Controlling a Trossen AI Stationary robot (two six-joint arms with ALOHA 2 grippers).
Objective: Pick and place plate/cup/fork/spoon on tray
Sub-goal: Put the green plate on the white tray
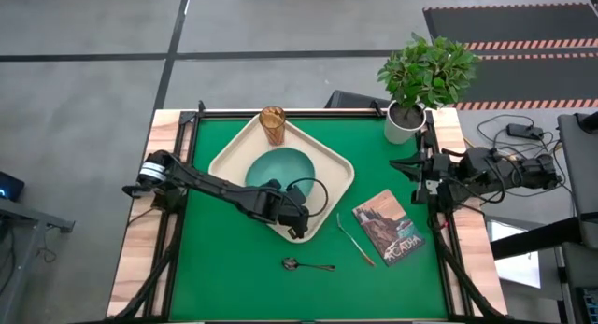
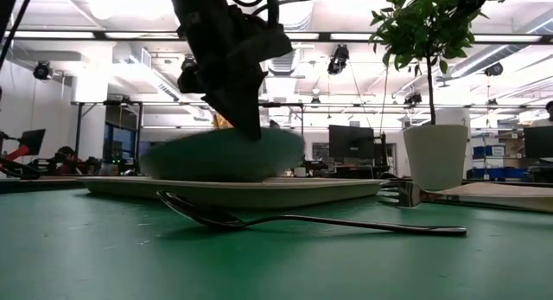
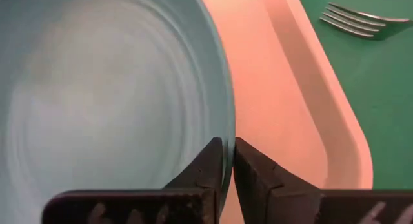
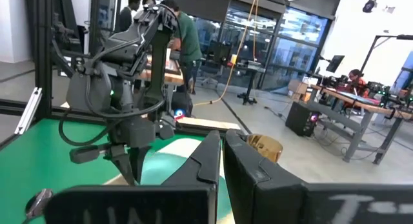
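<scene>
The teal plate (image 1: 280, 167) is over the cream tray (image 1: 329, 165), with my left gripper (image 3: 227, 153) shut on its rim; the arm reaches in from the table's left and hides the plate's near part in the high view. The amber cup (image 1: 272, 125) stands on the tray's far corner. The fork (image 1: 355, 238) lies on the green mat just right of the tray, and the dark spoon (image 1: 305, 264) lies on the mat nearer the front edge. My right gripper (image 4: 221, 153) waits shut and level at the table's right side. My left gripper pinches the plate's rim (image 3: 227, 130) between its two fingers, one over the plate's inner face and one outside the rim. The fingers slant down from above. In the low view the plate (image 2: 220, 153) sits low on the tray, blurred; whether it rests there I cannot tell.
A picture-covered book (image 1: 388, 227) lies on the mat right of the fork. A white plant pot (image 1: 404, 124) with a leafy plant stands at the far right corner. Bare green mat lies along the near edge around the spoon.
</scene>
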